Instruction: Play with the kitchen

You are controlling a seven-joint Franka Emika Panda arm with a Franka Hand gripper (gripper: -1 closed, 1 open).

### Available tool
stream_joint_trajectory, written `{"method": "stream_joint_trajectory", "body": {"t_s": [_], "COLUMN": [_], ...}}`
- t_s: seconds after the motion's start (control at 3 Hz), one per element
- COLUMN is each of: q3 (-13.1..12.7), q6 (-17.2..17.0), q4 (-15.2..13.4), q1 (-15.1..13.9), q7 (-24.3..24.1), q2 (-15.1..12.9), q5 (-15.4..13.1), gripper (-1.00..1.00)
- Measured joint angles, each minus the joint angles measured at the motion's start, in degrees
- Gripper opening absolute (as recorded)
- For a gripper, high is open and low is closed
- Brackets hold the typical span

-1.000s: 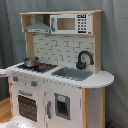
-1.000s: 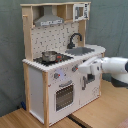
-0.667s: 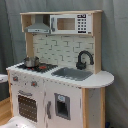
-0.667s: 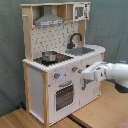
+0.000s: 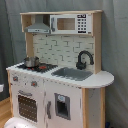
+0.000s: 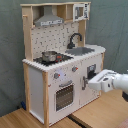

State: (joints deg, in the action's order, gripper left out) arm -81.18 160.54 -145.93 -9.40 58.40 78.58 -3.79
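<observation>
A white robot claw point(image 6: 90, 81) reaches in from 3 o'clock in the second exterior view, its tip at the lower cabinet door point(image 6: 91, 75) of the kitchen point(image 6: 60, 60); whether its fingers are apart or together cannot be told. The white and light-wood toy kitchen stands on a wooden tabletop point(image 6: 30, 120) before a grey curtain point(image 6: 10, 50). On its worktop point(image 5: 97, 80), a metal pot point(image 5: 31, 61) sits on the stovetop at 9 o'clock from the grey sink point(image 5: 72, 74), and a black faucet point(image 5: 84, 59) rises behind the sink. A microwave point(image 5: 70, 23) and grey hood point(image 5: 37, 26) sit at 12 o'clock, the oven door point(image 5: 27, 105) below.
</observation>
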Motion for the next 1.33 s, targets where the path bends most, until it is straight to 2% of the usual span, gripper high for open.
{"method": "stream_joint_trajectory", "body": {"t_s": [0.67,1.33], "q3": [-4.50,-8.73], "q6": [-5.73,-11.26], "q4": [-3.85,-7.57], "q1": [7.12,13.83], "q7": [-3.34,-6.49], "q2": [6.05,10.08], "q5": [3.23,6.30], "gripper": [1.00,1.00]}}
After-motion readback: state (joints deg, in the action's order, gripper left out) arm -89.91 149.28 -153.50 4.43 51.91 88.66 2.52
